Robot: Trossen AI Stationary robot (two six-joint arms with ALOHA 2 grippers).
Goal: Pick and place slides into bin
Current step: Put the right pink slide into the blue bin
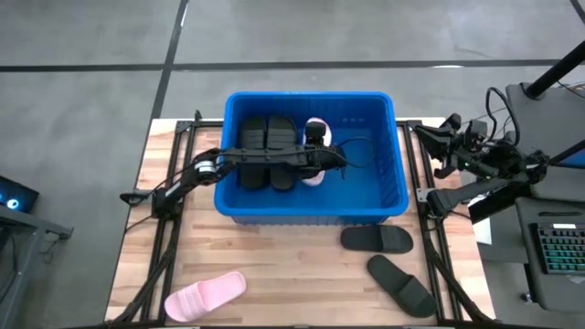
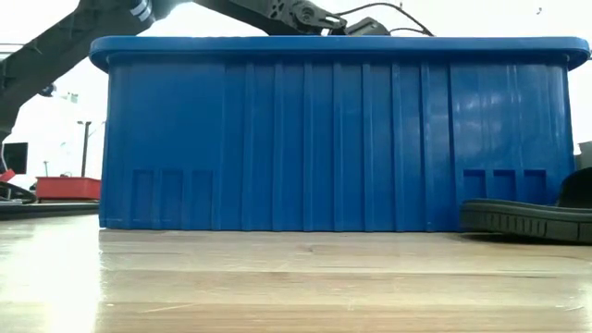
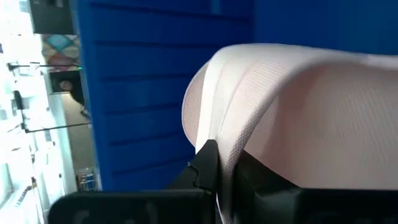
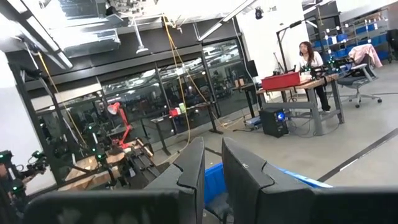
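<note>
The blue bin (image 1: 311, 95) stands mid-table and fills the low view (image 2: 333, 139). Two black slides (image 1: 265, 151) lie side by side on its floor at the left. My left gripper (image 1: 318, 157) reaches over the bin's left wall and is shut on a pale pink slide (image 3: 298, 106) inside the bin. My right gripper (image 4: 213, 168) waits folded back at the table's right edge (image 1: 441, 137). Its fingers are almost together, with nothing between them. On the table lie another pink slide (image 1: 206, 294) and two black slides (image 1: 377, 238) (image 1: 402, 285). My left gripper pinches a thin pale edge of the pink slide (image 3: 227, 163) between its two fingers (image 3: 205, 167). Whether that edge is strap or sole rim cannot be told. The fingers come from the table's left, slanting down. The slide is inside the bin; whether it touches the floor is hidden.
The bin's walls stand high around my left gripper. A cable (image 1: 356, 151) trails from the left arm over the bin's floor. Bare wood lies in front of the bin, between the pink slide and the black slides. A keyboard (image 1: 559, 251) and desk gear sit beyond the right edge.
</note>
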